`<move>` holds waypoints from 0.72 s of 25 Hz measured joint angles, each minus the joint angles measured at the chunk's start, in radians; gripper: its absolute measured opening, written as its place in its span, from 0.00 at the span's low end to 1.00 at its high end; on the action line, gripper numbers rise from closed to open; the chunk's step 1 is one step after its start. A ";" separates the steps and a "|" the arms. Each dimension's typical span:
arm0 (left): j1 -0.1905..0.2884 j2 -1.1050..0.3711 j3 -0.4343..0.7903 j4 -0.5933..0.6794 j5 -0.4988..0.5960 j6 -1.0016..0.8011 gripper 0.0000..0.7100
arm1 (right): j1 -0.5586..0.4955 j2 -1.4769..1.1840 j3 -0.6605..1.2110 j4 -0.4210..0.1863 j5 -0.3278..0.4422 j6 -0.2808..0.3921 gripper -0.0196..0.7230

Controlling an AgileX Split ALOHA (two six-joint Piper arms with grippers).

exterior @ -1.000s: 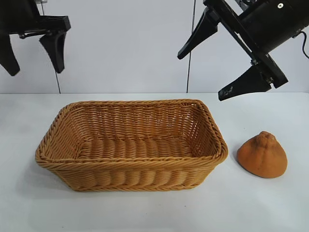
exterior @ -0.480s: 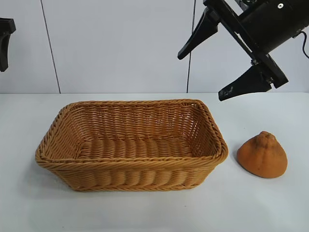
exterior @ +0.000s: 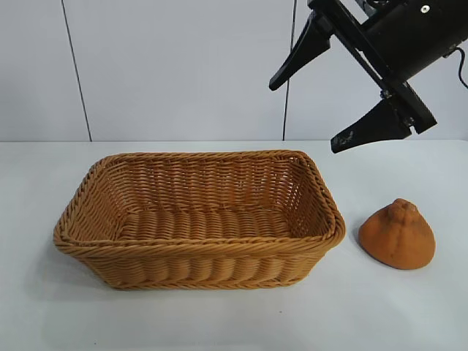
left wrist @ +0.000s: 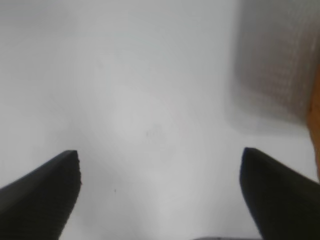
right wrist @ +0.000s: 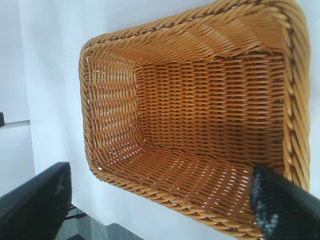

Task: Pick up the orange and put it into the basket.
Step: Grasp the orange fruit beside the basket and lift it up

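Right end effector point(exterior: 307, 110): your working arm has it raised at the upper right of the exterior view, above the far right corner of the basket point(exterior: 197, 252), fingers spread wide with nothing between them. Its two black fingers point(exterior: 301, 50) angle down and toward the left; neither touches anything. From your right wrist view, the spread fingertips frame the basket interior point(right wrist: 200, 95), which holds nothing.

Left end effector point(left wrist: 160, 195): you can see it only from its own wrist camera, fingers apart, over bare white tabletop point(left wrist: 150, 100), gripping nothing. It does not appear in the exterior view.

Orange point(exterior: 397, 234): it sits upright on its broad base on the tabletop point(exterior: 234, 322), knob on top, just beside the right end of the basket and not touching it. It lies below the right end effector and somewhat nearer the camera.

Basket: resting flat on the tabletop, centre-left, long side toward the camera.
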 joint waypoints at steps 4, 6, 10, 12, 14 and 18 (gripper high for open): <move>0.000 -0.162 0.172 0.001 0.003 0.004 0.87 | 0.000 0.000 0.000 -0.002 0.001 0.000 0.92; 0.000 -0.258 0.239 0.001 0.003 0.006 0.87 | 0.000 0.000 0.000 -0.002 0.001 0.000 0.92; 0.000 -0.452 0.371 0.001 -0.003 0.007 0.87 | 0.000 0.000 0.000 -0.004 0.002 0.000 0.92; 0.000 -0.546 0.440 0.001 -0.021 0.007 0.87 | 0.000 0.000 0.000 -0.005 0.002 0.000 0.92; 0.000 -0.652 0.503 0.001 -0.050 0.007 0.87 | 0.000 0.000 0.000 -0.005 0.002 0.000 0.92; 0.000 -0.855 0.629 0.001 -0.095 0.007 0.87 | 0.000 0.000 0.000 -0.005 0.003 0.000 0.92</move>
